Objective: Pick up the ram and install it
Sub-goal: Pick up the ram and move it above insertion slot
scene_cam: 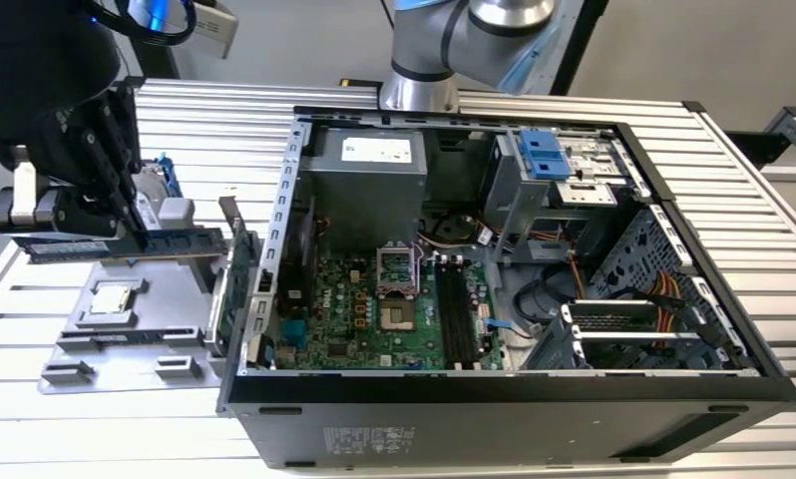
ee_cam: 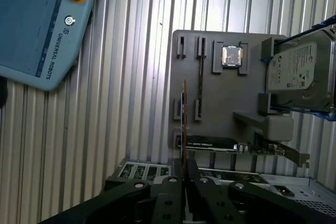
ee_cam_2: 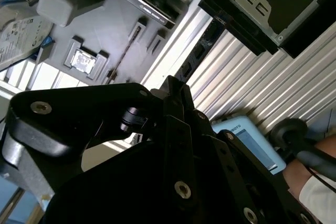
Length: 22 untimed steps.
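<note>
My gripper [scene_cam: 132, 228] hangs over the grey parts tray [scene_cam: 132, 324] at the exterior view's left, shut on the ram [scene_cam: 186, 242]. The ram is a long blue-green stick held level, lifted off the tray. In the first wrist view the ram [ee_cam: 184, 119] appears edge-on as a thin line rising from between my gripper [ee_cam: 184, 174] fingers, above the tray's empty slot holders. The open computer case [scene_cam: 505, 389] lies to the exterior view's right, with the motherboard's black memory slots [scene_cam: 454, 311] near its middle.
On the tray sit a processor chip [ee_cam: 231, 56], a silver hard drive [ee_cam: 299, 69] in a blue frame, and a green card [ee_cam: 210, 142] with a metal bracket beside the case wall. A teach pendant [ee_cam: 37, 19] lies on the slatted table [scene_cam: 717, 429]. A person's hand [ee_cam_2: 310, 182] is near it.
</note>
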Motion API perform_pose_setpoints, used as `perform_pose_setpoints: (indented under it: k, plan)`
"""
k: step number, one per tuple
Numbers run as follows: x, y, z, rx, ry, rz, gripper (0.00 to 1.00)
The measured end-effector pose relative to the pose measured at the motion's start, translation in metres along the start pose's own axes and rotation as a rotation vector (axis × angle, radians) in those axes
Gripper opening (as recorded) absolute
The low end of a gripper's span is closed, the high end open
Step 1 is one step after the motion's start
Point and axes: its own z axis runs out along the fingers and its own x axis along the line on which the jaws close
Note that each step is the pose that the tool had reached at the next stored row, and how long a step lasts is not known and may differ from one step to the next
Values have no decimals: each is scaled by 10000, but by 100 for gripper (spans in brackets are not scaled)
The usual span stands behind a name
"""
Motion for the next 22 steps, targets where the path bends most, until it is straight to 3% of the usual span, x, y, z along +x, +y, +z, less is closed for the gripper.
perform_pose_setpoints:
  k: [22]
  plan:
    - [24, -328, -8, -1, 1, -1, 0]
